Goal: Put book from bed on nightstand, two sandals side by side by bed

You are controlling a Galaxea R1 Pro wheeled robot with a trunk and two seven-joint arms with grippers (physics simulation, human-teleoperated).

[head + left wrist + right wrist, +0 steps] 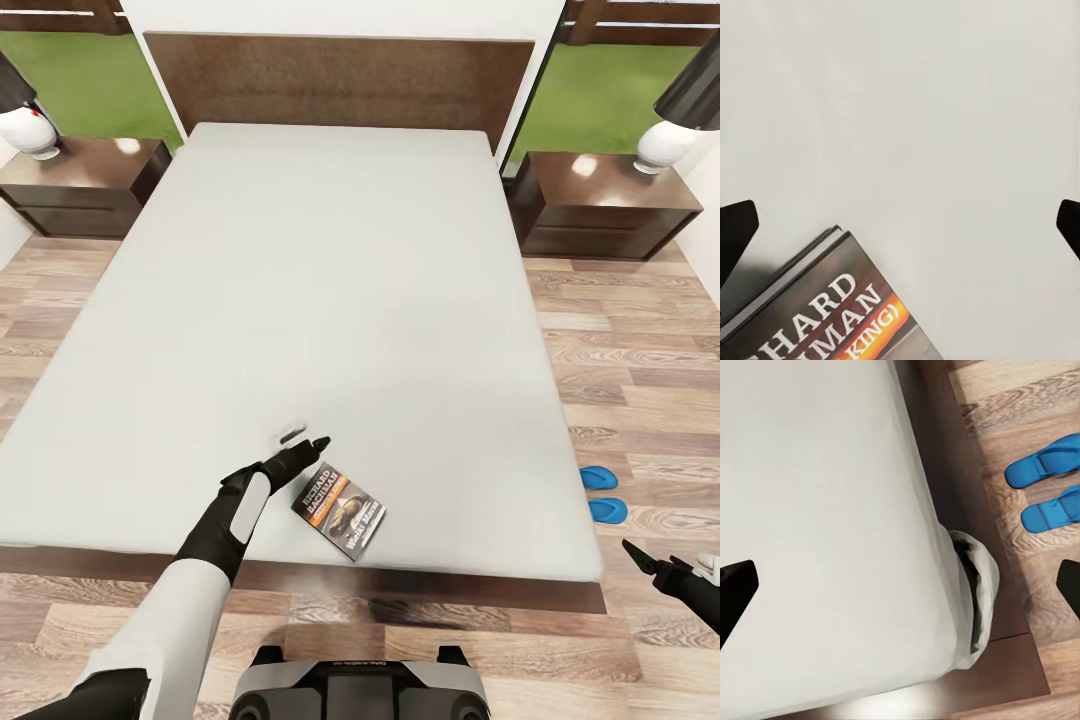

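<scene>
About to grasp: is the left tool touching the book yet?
Apart. In the left wrist view both fingers stand wide, mattress showing between them and the book.

Looking down along the left arm's two black fingers, I see them spread wide, one tip at each side edge, with nothing between them but bedding. Beneath lies the plain pale grey mattress of the bed, smooth and bare. At the lower edge sits a corner of the thin dark-covered paperback book, lying flat and turned at an angle, its white title lettering partly cut off and an orange band running under it. A soft shadow falls beside the book.
</scene>
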